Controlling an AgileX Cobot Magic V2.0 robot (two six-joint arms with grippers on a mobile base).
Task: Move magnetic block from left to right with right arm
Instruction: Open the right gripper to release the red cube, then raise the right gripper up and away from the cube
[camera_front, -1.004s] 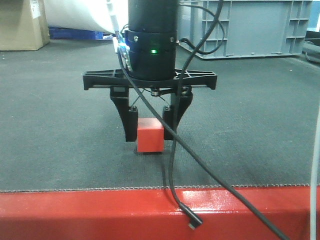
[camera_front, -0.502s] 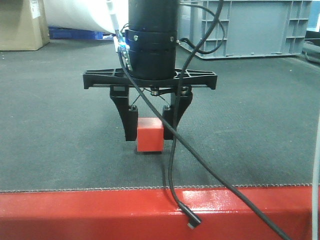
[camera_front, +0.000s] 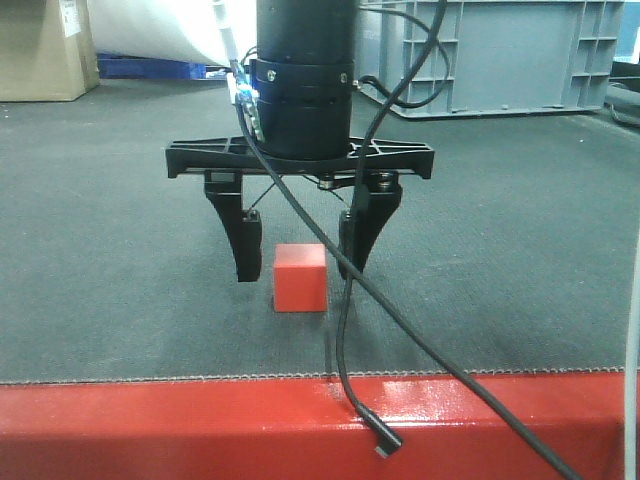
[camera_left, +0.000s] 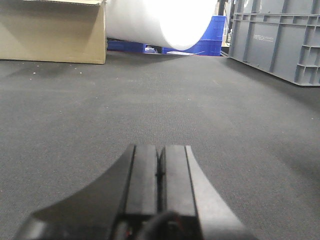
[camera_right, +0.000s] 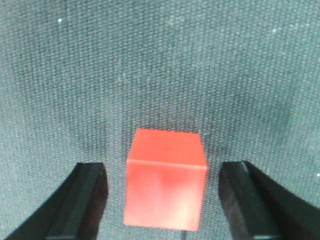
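Note:
The magnetic block (camera_front: 300, 277), a small red cube, rests on the dark mat near the front edge. My right gripper (camera_front: 299, 262) hangs over it, open, one black finger on each side with a gap to the cube. In the right wrist view the block (camera_right: 166, 178) sits between the two fingers (camera_right: 85, 200), touching neither; the right gripper (camera_right: 167, 200) is open. In the left wrist view my left gripper (camera_left: 160, 165) points sideways, well above the mat, its pads pressed together on nothing.
A glossy red table-edge strip (camera_front: 200, 425) runs along the front. A black cable (camera_front: 345, 340) drapes from the arm past the block over that strip. Grey crates (camera_front: 500, 50), a cardboard box (camera_front: 45, 45) and a white roll (camera_left: 160, 22) stand at the back.
The right gripper's fingers, shut on the block in both earlier frames, have spread apart and let it go. The block stays at the same spot on the mat.

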